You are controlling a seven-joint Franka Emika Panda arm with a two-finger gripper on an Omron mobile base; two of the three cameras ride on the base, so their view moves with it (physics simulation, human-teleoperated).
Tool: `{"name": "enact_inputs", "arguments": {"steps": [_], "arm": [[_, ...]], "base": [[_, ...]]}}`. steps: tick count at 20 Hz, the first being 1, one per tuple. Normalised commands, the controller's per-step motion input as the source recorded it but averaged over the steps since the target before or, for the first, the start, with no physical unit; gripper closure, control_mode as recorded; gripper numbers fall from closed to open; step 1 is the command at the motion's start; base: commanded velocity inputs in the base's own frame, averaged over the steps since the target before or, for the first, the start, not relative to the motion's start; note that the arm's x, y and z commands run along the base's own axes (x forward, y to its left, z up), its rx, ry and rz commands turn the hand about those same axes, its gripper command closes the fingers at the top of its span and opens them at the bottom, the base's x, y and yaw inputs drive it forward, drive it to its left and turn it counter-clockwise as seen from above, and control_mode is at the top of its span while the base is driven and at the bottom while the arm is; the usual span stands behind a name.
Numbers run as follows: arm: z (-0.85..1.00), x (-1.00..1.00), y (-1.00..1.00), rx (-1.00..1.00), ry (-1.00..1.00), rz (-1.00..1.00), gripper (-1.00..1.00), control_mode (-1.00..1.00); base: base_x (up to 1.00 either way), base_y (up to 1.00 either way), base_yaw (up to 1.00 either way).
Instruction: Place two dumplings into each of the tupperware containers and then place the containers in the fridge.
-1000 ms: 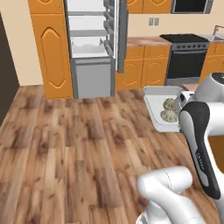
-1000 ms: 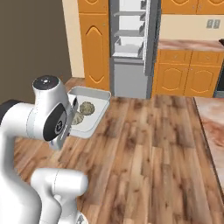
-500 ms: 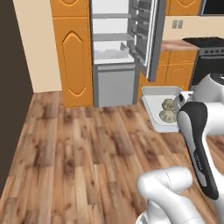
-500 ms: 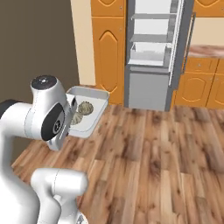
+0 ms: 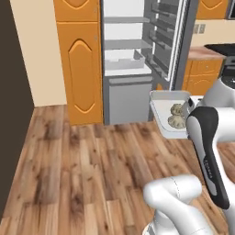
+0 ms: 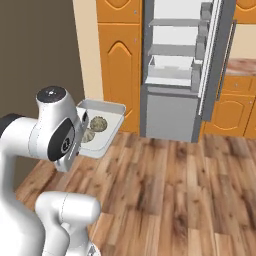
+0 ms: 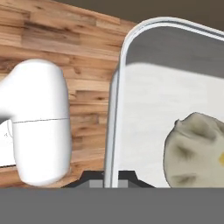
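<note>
Tray (image 5: 161, 111): one pale, see-through container, shallow, rectangular, rounded corners, raised rim. Carried in the air above the floor at the end of the arm, level, its long side pointing toward the fridge. Seen from the right base camera (image 6: 111, 126) it sits just beside the arm's large white joint.

Contents: two dumplings (image 5: 176, 115), lumpy, beige-tan with dark creases, lying touching each other near the tray end closest to the arm (image 6: 94, 127). In the hand view one dumpling (image 7: 197, 148) lies on the pale tray floor, away from the rim.

Gripper (image 7: 110, 178): the dark tips straddle the tray rim (image 7: 114, 131) at its near edge; it appears clamped on that rim, little gap to be seen.

Fridge (image 5: 133, 55): tall, silver-grey, door (image 5: 165, 36) swung open to the right, showing pale shelves, a shallow bin on the lower shelf, and a closed grey drawer front below. It stands ahead of the tray, apart from it (image 6: 175, 65).

Surroundings: orange cabinets (image 5: 80, 59) with arched panels on either side of the fridge; wood-plank floor (image 5: 82, 165), brown and streaked; dark wall (image 5: 11, 92) at left; black oven (image 5: 222, 50) at the far right edge.
</note>
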Motion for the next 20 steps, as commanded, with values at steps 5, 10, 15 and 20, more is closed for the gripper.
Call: {"name": "enact_inputs", "arguments": {"steps": [5, 10, 15, 20], "arm": [[0.0, 0.0, 0.0, 0.0, 0.0, 0.0, 1.0, 1.0], [0.0, 0.0, 0.0, 0.0, 0.0, 0.0, 1.0, 1.0], [0.0, 0.0, 0.0, 0.0, 0.0, 0.0, 1.0, 1.0], [0.0, 0.0, 0.0, 0.0, 0.0, 0.0, 1.0, 1.0]], "base": [[1.0, -0.12, 0.0], [1.0, -0.34, 0.0], [1.0, -0.55, 0.0], [1.0, -0.52, 0.0]]}}
